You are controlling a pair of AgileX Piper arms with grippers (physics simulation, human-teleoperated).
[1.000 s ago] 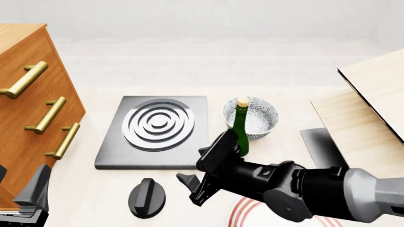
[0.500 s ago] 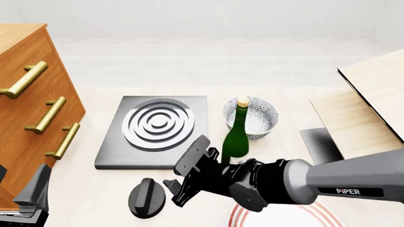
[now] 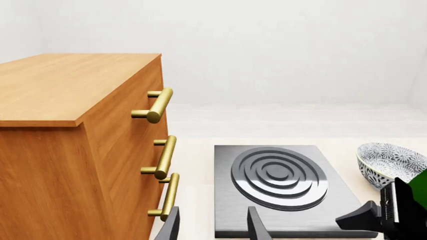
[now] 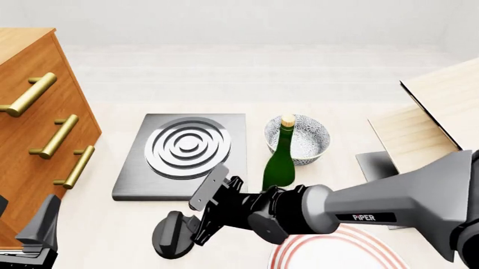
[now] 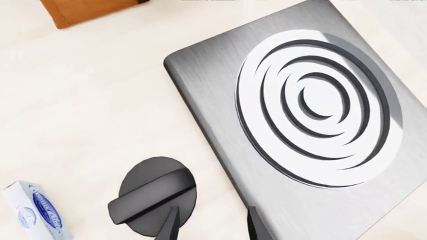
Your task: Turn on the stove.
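Pale tabletop, stove mid-left, its knob just in front. Right gripper closing on knob, jaws apart, offset toward the slab: risks glancing off the ridge. Bottle near the forearm, could topple. Left gripper parked, jaws apart.

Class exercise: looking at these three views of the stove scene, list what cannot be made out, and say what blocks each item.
1. Front view: round black ridged knob partly behind the right gripper; contact unclear.
2. Front view: white plate with red rings cut by bottom edge, covered by the arm.
3. Right wrist view: small white-and-blue box cut by the edge; label unreadable.
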